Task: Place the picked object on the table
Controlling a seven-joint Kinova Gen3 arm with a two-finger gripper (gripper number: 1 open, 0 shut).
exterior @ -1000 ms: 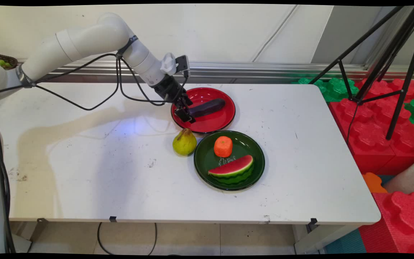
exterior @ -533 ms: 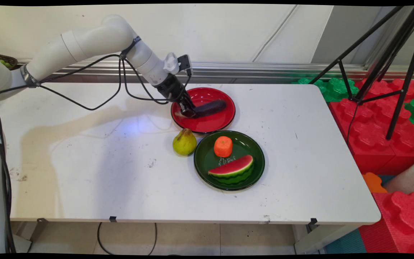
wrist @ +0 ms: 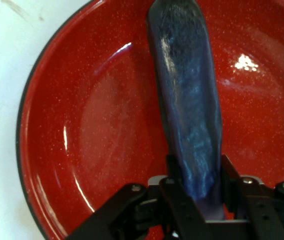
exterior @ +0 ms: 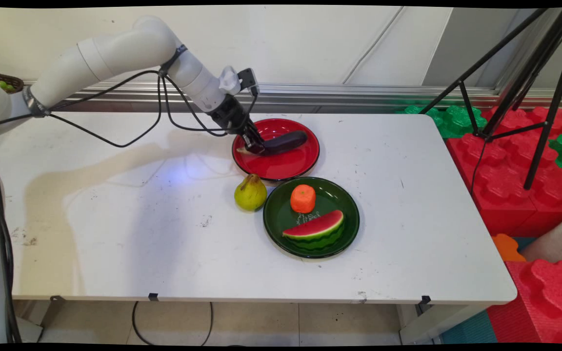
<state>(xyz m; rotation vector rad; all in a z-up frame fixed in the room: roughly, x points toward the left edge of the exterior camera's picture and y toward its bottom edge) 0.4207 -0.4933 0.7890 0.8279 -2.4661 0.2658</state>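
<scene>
The pincer [wrist: 197, 192] grips the near-left end of a long, glossy dark purple eggplant [exterior: 283, 142] over the red plate [exterior: 305, 158]. Nearer, a green plate [exterior: 347, 229] holds an orange [exterior: 303, 198] and a watermelon slice [exterior: 315, 230]; a pear [exterior: 250, 192] stands on the tabletop [exterior: 139, 234] just left of it.

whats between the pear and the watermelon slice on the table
In the main view, only the green plate lies between the pear and the watermelon slice: its left rim and some bare plate floor.
</scene>
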